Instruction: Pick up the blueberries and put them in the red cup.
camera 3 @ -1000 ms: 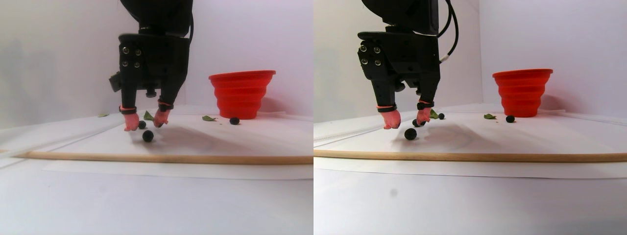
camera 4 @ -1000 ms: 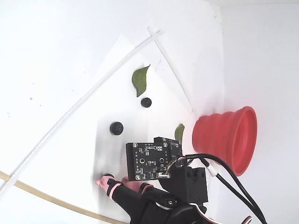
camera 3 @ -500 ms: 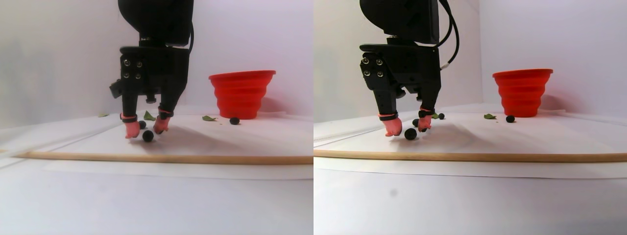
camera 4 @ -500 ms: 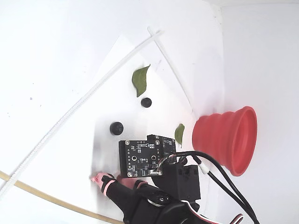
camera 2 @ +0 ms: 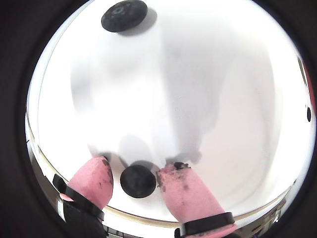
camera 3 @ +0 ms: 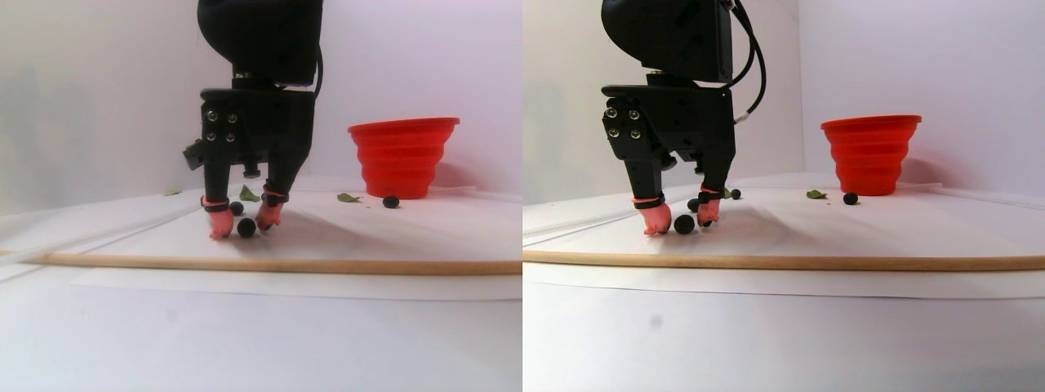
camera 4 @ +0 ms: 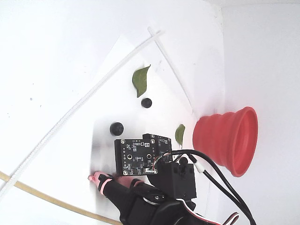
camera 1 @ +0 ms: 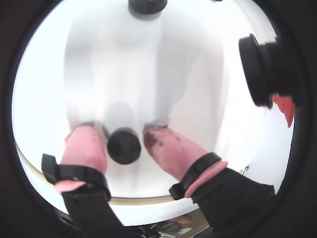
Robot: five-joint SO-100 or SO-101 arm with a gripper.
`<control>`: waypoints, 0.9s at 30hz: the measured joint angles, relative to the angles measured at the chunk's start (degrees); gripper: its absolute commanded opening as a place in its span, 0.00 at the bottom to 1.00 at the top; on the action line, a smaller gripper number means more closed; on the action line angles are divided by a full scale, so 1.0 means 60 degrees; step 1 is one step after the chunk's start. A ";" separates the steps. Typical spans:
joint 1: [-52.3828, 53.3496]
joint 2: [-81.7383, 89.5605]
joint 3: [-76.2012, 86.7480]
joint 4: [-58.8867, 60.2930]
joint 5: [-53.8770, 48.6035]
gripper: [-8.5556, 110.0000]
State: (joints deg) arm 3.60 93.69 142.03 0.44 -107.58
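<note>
One blueberry (camera 2: 138,181) is lying on the white surface (camera 3: 367,237) between the two pink-tipped fingers (camera 2: 190,191) of the gripper (camera 1: 125,141), which are standing spread on either side of it, not clamping it. Other blueberries (camera 4: 116,128) are resting farther off. The red cup (camera 3: 403,157) is standing upright, well apart, with a green leaf (camera 4: 140,80) lying to its left.

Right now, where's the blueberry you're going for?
In both wrist views the blueberry sits on the white sheet between the open gripper's pink fingertips, untouched.
</note>
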 measured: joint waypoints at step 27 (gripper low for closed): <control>-0.0073 0.0000 0.0000 0.0117 0.0000 0.16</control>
State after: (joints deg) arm 3.16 93.69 142.03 1.14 -107.58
